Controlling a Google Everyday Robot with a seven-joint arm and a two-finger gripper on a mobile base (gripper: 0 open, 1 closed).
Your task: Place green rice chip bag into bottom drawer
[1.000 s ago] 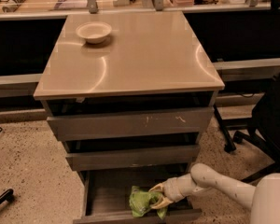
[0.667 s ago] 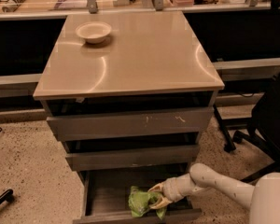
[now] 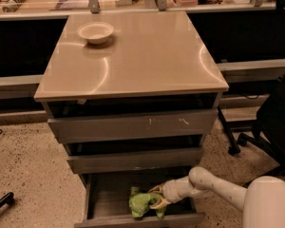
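Note:
The green rice chip bag [image 3: 140, 203] is a crumpled lime-green bag inside the open bottom drawer [image 3: 104, 198], near the middle and low towards its front. My gripper [image 3: 155, 197] reaches in from the right on a white arm. Its yellowish fingers [image 3: 156, 189] are closed around the bag's right end. The drawer's plain grey front [image 3: 137, 221] shows at the lower edge of the camera view.
A cream bowl [image 3: 95, 32] stands on the tan cabinet top [image 3: 147, 56] at the back left. The scratched-front top drawer [image 3: 133, 125] and the middle drawer [image 3: 135, 159] overhang the bottom one. A black office chair [image 3: 270, 122] stands to the right. A dark object [image 3: 1, 204] lies on the floor at the left.
The gripper and the bag have shifted very slightly to the left inside the bottom drawer. Nothing else has moved.

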